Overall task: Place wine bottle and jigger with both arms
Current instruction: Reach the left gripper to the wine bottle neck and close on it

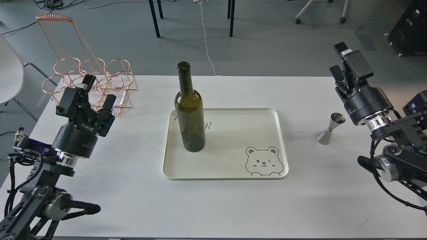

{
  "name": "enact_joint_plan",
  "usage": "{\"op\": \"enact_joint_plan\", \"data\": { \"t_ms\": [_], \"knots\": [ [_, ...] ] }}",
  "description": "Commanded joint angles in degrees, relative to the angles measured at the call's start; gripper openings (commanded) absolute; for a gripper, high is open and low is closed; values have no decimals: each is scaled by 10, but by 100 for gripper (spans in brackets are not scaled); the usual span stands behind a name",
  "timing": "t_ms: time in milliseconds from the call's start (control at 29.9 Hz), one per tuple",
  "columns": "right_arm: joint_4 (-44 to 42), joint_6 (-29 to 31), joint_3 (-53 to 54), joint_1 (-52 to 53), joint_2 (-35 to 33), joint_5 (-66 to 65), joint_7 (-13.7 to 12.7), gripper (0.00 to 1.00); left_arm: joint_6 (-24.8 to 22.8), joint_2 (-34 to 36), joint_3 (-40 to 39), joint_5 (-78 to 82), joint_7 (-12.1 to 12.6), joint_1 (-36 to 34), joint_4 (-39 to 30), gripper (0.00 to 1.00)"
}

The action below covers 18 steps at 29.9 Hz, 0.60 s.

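Altogether: one wine bottle (189,110), one jigger (330,129), one tray (227,173), one copper wine rack.

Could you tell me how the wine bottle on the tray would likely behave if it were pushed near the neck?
The wine bottle stands tall on a narrow base, so it would probably tip. It looks like smooth glass, likely slippery and breakable. On its side it could roll off the tray.

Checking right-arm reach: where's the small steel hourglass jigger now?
Head view: the small shiny steel hourglass jigger stands upright on the white table, right of the cream bear-print tray, just left of the right hand.
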Motion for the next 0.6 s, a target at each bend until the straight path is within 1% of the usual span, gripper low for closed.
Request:
{"op": "enact_joint_plan", "data": {
  "t_ms": [0, 100, 134, 200, 267, 334, 434, 568],
  "knots": [
    [-61, 89, 15, 2, 55, 70, 0, 99, 0, 33, 0, 49, -8, 0, -29, 98],
    [-107, 206, 19, -32, 80, 82, 0, 99, 0, 64, 1, 138, -8, 3, -53, 98],
    [-127, 235, 22, -42, 89, 82, 0, 99, 0, 75, 6, 172, -8, 3, -62, 98],
    [-162, 274, 27, -59, 110, 81, 0, 99, 0, 100, 19, 234, -8, 1, -83, 98],
    [-184, 289, 31, -69, 118, 75, 0, 99, -1, 132, 21, 297, -8, -1, -107, 98],
    [-188, 289, 32, -76, 118, 73, 0, 99, -1, 163, 21, 362, -8, -9, -123, 98],
    [-187, 287, 33, -79, 118, 72, 0, 99, -2, 197, 37, 477, -8, -62, -127, 98],
    [-186, 287, 34, -79, 116, 72, 0, 99, -8, 231, 106, 543, -8, -148, -125, 98]
  ]
}}
